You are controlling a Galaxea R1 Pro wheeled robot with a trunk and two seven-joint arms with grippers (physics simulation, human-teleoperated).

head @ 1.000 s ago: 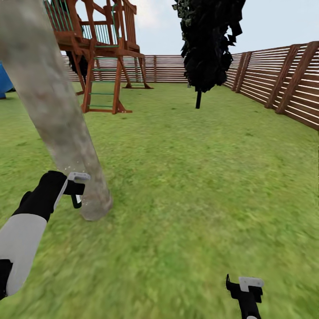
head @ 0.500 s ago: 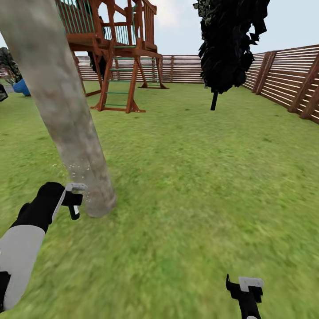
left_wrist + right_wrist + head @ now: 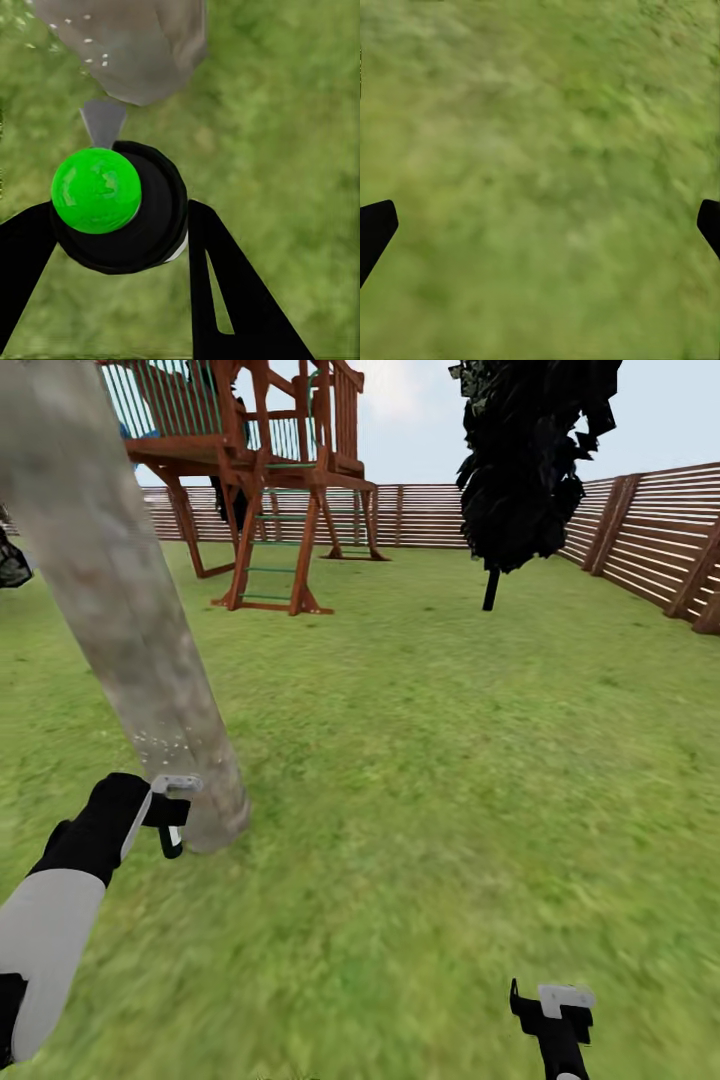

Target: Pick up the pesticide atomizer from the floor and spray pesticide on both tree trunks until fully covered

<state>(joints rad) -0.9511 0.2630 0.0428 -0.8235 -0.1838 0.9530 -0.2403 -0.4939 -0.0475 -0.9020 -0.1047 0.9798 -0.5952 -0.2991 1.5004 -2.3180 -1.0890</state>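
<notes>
On the grass floor of the garden, near its left side, the left pincer was clamped on the pesticide atomizer, a black sprayer with a bright green ball on top and a grey nozzle aimed at the foot of the nearest tree trunk. The nozzle sat just beside the bark without touching it. A scatter of white pesticide specks clung to the lower trunk, and the left wrist view showed a few more on the bark near the base.

Judging from this, the pickup was done and spraying of tree 1 was under way, but coverage looked thin: specks showed on a low band alone, and the trunk above it looked bare. The trunk's far side was hidden, so its state could not be told. No second pale trunk was in sight; the near-black column tree by the slat fence and the wooden play tower were not targets. Tree 2 was therefore left entirely to do.

The right pincer hung low over the grass with its fingers spread wide and nothing between them.
</notes>
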